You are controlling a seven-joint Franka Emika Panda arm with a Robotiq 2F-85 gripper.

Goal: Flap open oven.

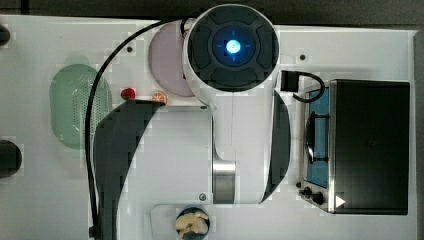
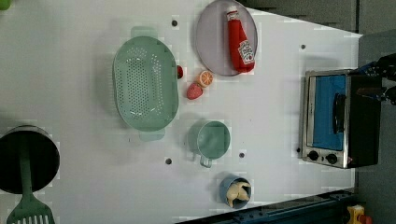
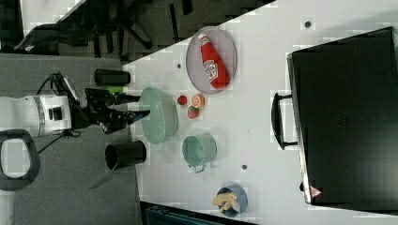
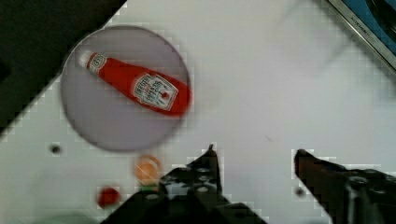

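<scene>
The oven [image 2: 362, 121] is a black box with a silver front frame, standing at the left view's right on the white table. Its blue glass door [image 2: 327, 112] is shut flat against the frame, with the black bar handle [image 2: 338, 113] across it. The top view shows the oven [image 1: 372, 145] at the top view's right, beside my arm. My gripper [image 3: 143, 106] hangs well above the table, far from the oven [image 3: 347, 117] in the right view. The wrist view shows the gripper [image 4: 256, 153] open, bare table between its black fingers [image 4: 210, 161], and a corner of the oven [image 4: 369, 23].
A lilac plate [image 2: 210, 42] holds a red ketchup bottle [image 2: 239, 42]. A green colander [image 2: 145, 84], a green cup [image 2: 212, 140], a blue bowl [image 2: 236, 190], a strawberry [image 2: 194, 91] and an orange slice [image 2: 205, 78] lie mid-table. A black pot [image 2: 28, 158] with a green spatula stands at the left view's left.
</scene>
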